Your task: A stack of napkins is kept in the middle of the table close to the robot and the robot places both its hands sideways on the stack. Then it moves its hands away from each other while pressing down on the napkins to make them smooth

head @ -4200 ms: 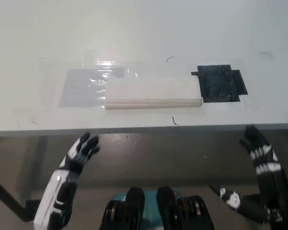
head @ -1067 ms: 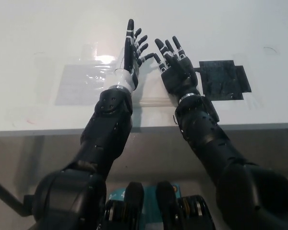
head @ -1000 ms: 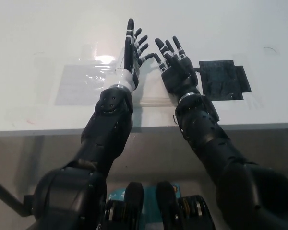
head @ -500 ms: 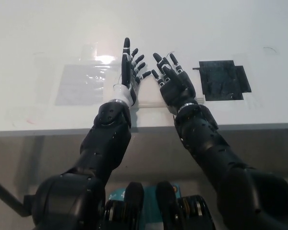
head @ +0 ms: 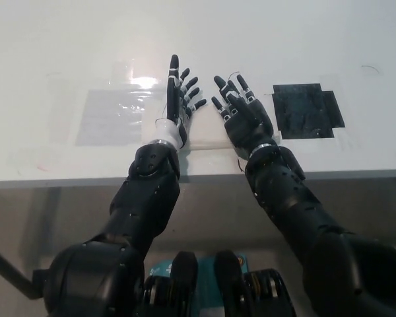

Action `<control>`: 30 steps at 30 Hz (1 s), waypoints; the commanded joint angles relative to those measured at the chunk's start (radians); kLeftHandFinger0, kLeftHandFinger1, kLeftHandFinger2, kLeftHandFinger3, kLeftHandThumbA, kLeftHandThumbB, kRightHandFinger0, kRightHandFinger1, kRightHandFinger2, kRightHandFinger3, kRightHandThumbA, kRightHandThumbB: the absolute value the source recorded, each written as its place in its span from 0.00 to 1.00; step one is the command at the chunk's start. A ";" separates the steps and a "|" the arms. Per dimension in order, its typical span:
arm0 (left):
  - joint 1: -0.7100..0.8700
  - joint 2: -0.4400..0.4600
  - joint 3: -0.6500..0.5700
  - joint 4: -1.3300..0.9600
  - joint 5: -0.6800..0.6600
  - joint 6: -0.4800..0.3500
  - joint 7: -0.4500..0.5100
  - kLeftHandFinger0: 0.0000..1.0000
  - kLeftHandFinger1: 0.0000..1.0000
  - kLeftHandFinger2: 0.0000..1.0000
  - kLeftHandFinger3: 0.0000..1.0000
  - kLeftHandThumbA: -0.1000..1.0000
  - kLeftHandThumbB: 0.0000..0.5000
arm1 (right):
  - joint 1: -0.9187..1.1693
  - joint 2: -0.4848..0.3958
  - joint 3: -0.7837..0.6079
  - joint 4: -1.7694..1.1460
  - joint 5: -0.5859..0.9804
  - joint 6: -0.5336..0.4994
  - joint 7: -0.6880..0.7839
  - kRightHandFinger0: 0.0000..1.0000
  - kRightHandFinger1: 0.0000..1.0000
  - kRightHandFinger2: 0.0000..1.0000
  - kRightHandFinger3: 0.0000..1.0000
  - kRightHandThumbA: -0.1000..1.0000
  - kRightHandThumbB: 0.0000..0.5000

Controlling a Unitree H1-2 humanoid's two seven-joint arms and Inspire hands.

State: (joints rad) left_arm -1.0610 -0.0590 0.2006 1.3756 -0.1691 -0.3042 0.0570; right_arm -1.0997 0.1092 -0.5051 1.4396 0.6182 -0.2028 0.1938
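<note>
On the wide white tabletop (head: 303,39), the flat white stack of folded napkins (head: 208,131) lies at the near edge in the middle, between a clear plastic sheet (head: 109,115) to its left and a black taped patch (head: 308,110) to its right. Both hands sit on the stack, left hand (head: 177,99) edge-on with fingers spread and gripping nothing, black right hand (head: 241,115) palm down and splayed just beside it. This looks like the placing step, so the next move calls for pressing down and sliding the hands apart toward the stack's ends.
</note>
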 commanded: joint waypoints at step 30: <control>0.017 0.205 0.037 -0.007 -0.030 -0.017 -0.062 1.00 1.00 1.00 1.00 1.00 0.86 | 0.053 -0.202 -0.016 -0.001 -0.018 0.000 -0.004 1.00 1.00 1.00 1.00 1.00 0.78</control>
State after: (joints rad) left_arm -1.0236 0.1058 0.2280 1.3778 -0.1819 -0.3056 0.0137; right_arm -1.0537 -0.0576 -0.5152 1.4388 0.6102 -0.1881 0.2046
